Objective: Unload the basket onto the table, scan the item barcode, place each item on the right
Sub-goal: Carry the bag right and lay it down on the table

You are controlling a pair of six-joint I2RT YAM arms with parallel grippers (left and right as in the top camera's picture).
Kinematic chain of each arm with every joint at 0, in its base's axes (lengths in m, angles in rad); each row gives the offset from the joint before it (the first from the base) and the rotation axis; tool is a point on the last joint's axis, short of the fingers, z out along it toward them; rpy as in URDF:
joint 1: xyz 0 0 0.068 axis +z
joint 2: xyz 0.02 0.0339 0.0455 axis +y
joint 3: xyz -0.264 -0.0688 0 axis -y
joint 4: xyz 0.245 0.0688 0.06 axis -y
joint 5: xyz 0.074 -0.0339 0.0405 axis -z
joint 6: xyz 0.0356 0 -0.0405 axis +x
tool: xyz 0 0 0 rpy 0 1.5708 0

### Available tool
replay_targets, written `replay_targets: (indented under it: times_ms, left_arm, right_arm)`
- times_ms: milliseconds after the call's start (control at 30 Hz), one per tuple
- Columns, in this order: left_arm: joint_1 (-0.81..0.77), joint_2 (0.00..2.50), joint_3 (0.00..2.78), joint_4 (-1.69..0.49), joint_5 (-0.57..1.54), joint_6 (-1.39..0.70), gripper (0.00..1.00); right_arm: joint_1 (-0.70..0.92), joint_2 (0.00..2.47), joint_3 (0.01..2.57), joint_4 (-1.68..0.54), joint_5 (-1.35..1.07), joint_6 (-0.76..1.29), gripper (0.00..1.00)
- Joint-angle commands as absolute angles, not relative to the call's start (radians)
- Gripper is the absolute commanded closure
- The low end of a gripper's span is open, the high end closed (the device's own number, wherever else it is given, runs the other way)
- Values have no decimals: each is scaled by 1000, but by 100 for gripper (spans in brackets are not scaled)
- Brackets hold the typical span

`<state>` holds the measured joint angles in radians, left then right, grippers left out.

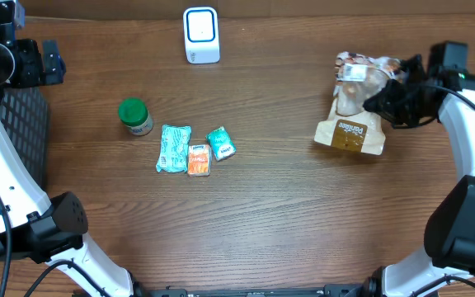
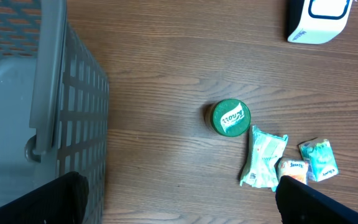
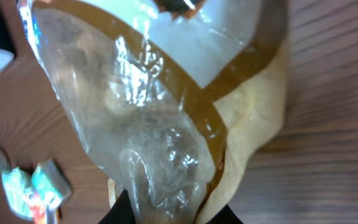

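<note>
The item is a bag (image 1: 355,115) of brown paper with a clear plastic window, held above the right of the table. My right gripper (image 1: 383,101) is shut on its upper part. In the right wrist view the crumpled plastic and tan paper of the bag (image 3: 166,112) fill the frame and are pinched between the fingers of the right gripper (image 3: 166,214). No barcode shows on it. A white scanner (image 1: 201,35) stands at the back centre, also visible as the scanner (image 2: 319,22) in the left wrist view. My left gripper (image 1: 49,64) is open and empty at the far left; in its own view bare wood shows between its fingers.
A green-lidded jar (image 1: 135,115), a long teal packet (image 1: 173,148), an orange packet (image 1: 199,160) and a small teal packet (image 1: 221,143) lie left of centre. A grey mesh basket (image 1: 19,140) stands at the left edge, beside my left gripper.
</note>
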<state>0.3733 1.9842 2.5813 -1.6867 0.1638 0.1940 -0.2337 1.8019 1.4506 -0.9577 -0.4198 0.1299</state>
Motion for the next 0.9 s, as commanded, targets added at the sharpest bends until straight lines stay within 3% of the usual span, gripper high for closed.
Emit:
replay_targets:
  times_ms: [0, 267, 867]
  left_arm:
    - [372, 1982, 2585, -1687, 175, 202, 0]
    - [372, 1982, 2585, -1687, 175, 202, 1]
    - [372, 1982, 2585, -1687, 175, 202, 0]
  right_arm:
    - [-295, 1794, 1362, -868, -451, 208, 96]
    - [-344, 1794, 1231, -733, -450, 266, 96]
    - [-344, 1799, 1229, -719, -446, 258, 96]
